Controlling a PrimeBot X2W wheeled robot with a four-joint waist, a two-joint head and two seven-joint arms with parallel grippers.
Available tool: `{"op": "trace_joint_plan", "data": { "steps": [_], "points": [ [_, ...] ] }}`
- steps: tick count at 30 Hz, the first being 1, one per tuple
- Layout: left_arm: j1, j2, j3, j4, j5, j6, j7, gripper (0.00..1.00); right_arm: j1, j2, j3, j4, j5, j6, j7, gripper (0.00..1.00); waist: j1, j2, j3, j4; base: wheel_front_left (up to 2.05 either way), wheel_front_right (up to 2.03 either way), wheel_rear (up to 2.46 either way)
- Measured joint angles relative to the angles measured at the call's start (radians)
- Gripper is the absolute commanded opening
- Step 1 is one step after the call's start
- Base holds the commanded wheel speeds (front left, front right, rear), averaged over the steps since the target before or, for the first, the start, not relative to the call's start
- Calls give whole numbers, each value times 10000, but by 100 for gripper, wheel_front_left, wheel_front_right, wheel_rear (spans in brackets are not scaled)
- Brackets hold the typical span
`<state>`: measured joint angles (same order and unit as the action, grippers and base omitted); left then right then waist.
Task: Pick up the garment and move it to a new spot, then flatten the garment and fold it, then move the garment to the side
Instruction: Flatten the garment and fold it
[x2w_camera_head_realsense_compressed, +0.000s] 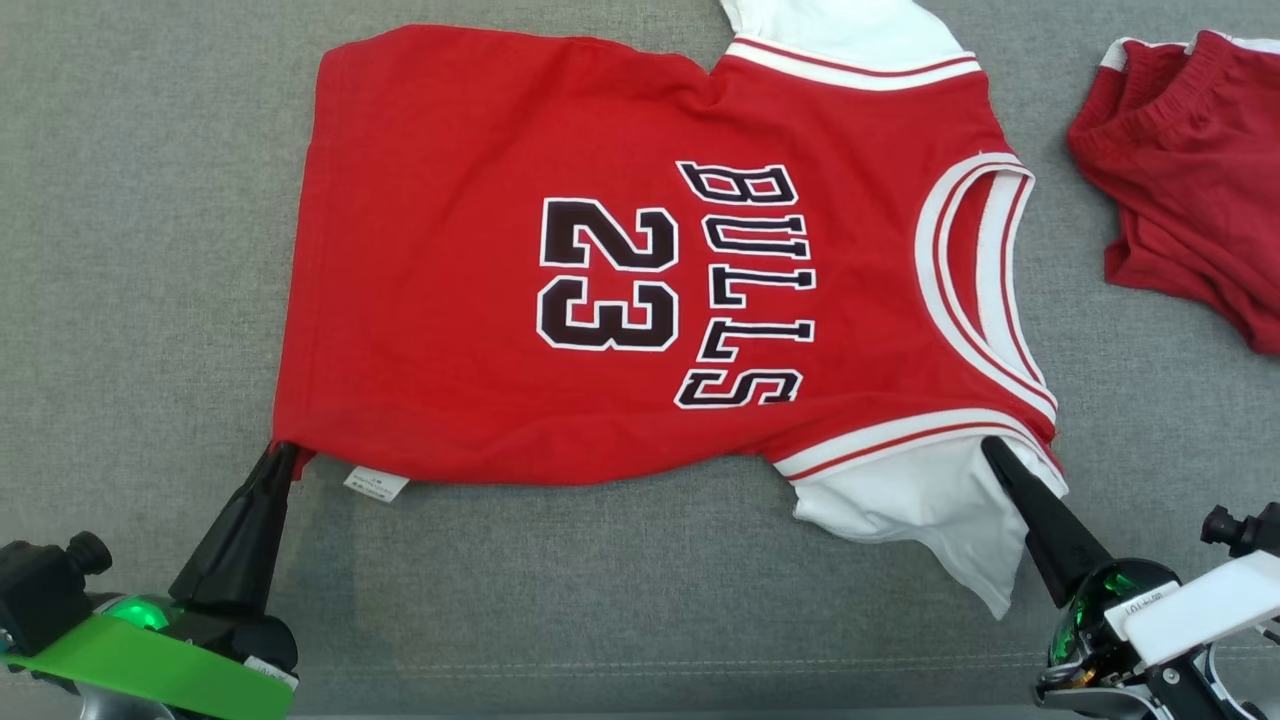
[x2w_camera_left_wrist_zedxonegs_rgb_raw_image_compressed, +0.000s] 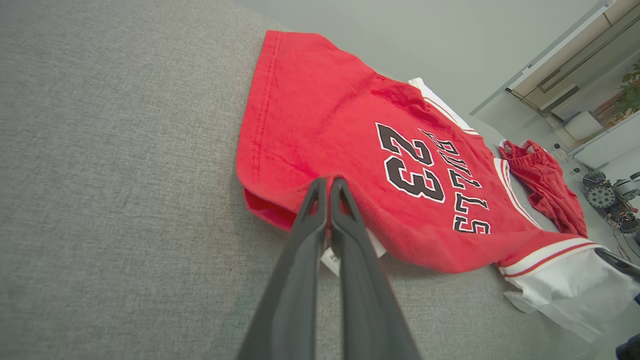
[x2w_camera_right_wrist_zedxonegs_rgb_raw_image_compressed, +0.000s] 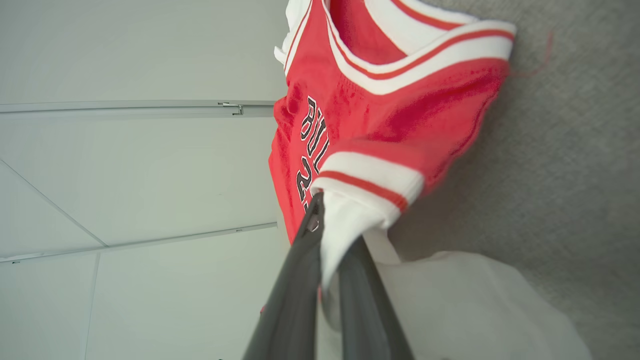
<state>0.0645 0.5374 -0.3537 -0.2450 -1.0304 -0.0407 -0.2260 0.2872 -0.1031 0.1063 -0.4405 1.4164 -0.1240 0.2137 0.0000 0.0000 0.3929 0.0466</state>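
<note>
**Desk:** Where is the jersey, and what can be read on it?

**Photographer:** It lies spread flat on a grey fabric surface, chest up, with its neck toward the red shorts. "BULLS" and "23", in black letters edged with white, run sideways across the front. A small white tag pokes out under the jersey's near edge; its print is too small to read.

**Desk:** What's cut off?

**Photographer:** The jersey's far white sleeve runs off the top of the head view. The shorts, near the collar but apart from it, run off the side edge.

**Desk:** And the tools?

**Photographer:** The left tool has its fingers pressed together at the jersey's near hem corner, just beside the tag. In the left wrist view the tips lie over the red cloth there, and it is hard to make out whether any is caught between them. The right tool is pinching the jersey's near white sleeve. The right wrist view shows white cloth squeezed between its two fingers, with the striped armhole trim just beyond the tips.
</note>
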Motion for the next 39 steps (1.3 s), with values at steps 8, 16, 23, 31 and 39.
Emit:
{"op": "trace_joint_plan", "data": {
  "steps": [8, 16, 23, 31, 39],
  "points": [
    [-653, 201, 54, -163, 73, 0, 290, 0, -802, -249, -65, 115, -88, -10, 180, 0, 0, 0, 249, -17, 0, 0, 0],
    [-1305, 420, 188, -230, 75, 59, 656, 1, -1610, -481, -198, 686, -194, -19, 370, 0, 0, 0, 473, -108, 0, 0, 0],
    [-1877, 403, 31, -121, 77, 59, 936, 0, -2642, -644, -464, 1110, -345, -23, 449, 0, 0, 0, 661, -101, 0, 0, 0],
    [-2261, 247, -209, 153, 77, 58, 1208, 6, -3243, -790, -502, 1770, -420, -23, 617, 0, 0, 0, 761, -48, 0, 0, 0],
    [-2651, 148, -278, 476, 77, 58, 1298, 15, -3486, -779, -474, 2485, -539, -25, 688, 0, 0, 0, 873, 17, 0, 0, 0]
  ]
}}
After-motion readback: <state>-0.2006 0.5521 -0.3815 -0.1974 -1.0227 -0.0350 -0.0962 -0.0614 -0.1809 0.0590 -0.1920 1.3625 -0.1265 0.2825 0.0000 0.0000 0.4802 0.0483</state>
